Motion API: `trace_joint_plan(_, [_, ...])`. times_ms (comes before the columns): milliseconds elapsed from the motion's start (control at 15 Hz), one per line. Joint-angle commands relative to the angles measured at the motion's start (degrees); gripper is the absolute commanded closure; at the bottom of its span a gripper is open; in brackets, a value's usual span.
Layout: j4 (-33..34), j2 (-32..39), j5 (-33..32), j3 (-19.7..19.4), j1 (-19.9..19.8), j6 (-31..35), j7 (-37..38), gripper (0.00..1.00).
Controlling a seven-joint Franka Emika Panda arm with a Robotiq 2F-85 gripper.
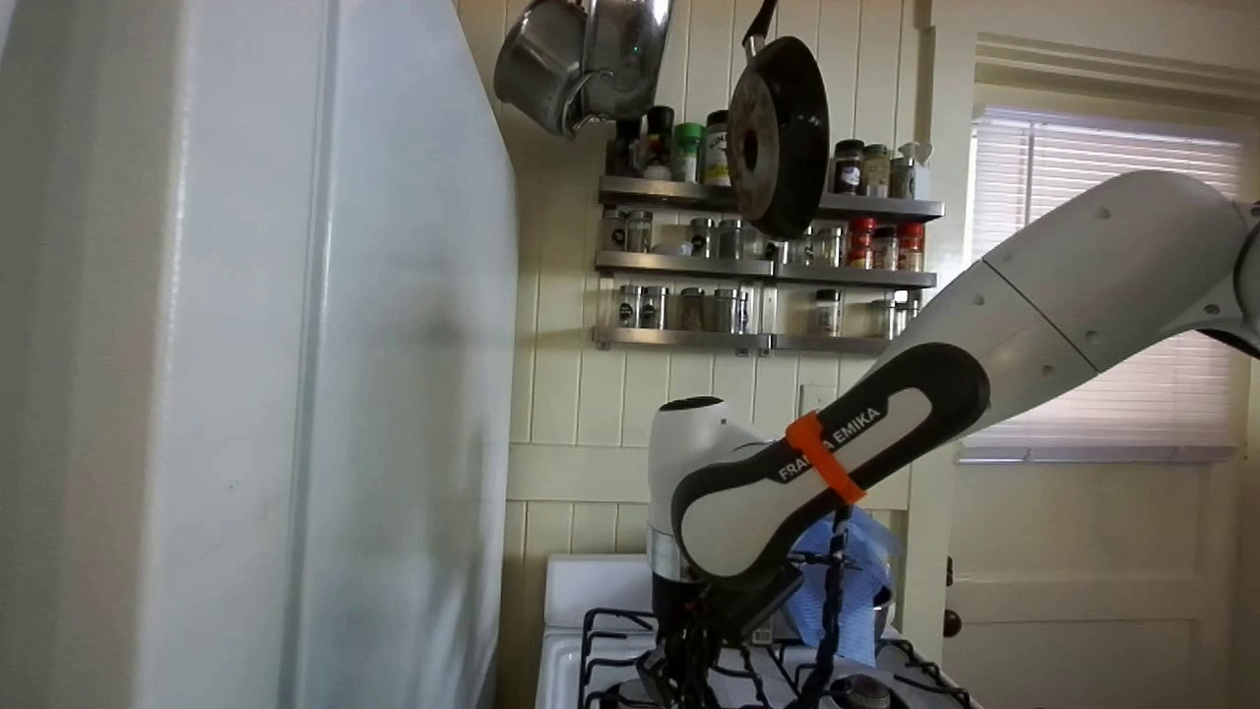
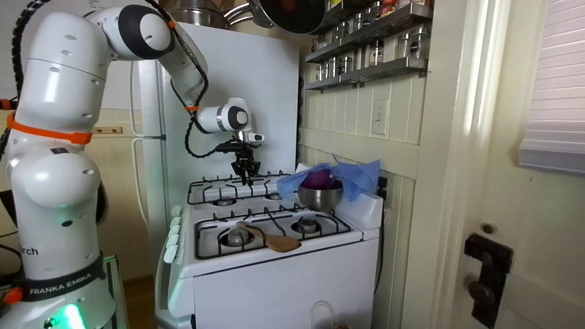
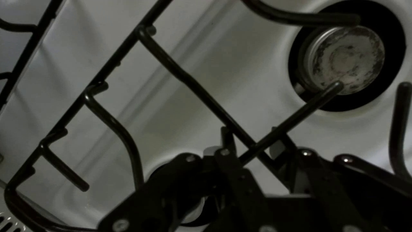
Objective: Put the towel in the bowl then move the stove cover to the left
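The blue towel (image 2: 361, 176) lies in the metal bowl (image 2: 320, 198) and hangs over its rim on both sides. It also shows in an exterior view (image 1: 847, 581), partly behind the arm. The bowl sits at the back of the stove. The stove cover, a black wire grate (image 2: 247, 198), lies over the far burners. My gripper (image 2: 247, 182) points down at this grate. In the wrist view my gripper (image 3: 252, 137) is partly closed, with crossing bars of the grate (image 3: 207, 98) showing between its fingertips. I cannot tell whether the fingers touch the bars.
A purple object (image 2: 317, 179) is in the bowl with the towel. A wooden spoon (image 2: 281, 243) lies on the near grate (image 2: 197, 237). The white fridge (image 2: 256, 87) stands beyond the stove. Pans (image 1: 778, 138) hang above, and spice shelves (image 1: 679, 261) line the wall.
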Motion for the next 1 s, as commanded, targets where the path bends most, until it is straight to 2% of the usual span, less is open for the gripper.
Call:
trace_joint_plan(0, [1.7, 1.1, -0.5, -0.3, 0.6, -2.2, 0.7, 0.92])
trace_joint_plan(400, [4.6, 3.8, -2.7, -0.8, 1.9, -4.5, 1.4, 0.92])
trace_joint_plan(733, [8.8, 5.1, -5.5, -1.1, 2.1, -10.9, -1.0, 0.92])
trace_joint_plan(933, [11.8, 6.7, -6.6, -1.1, 2.2, -12.5, -1.5, 0.92])
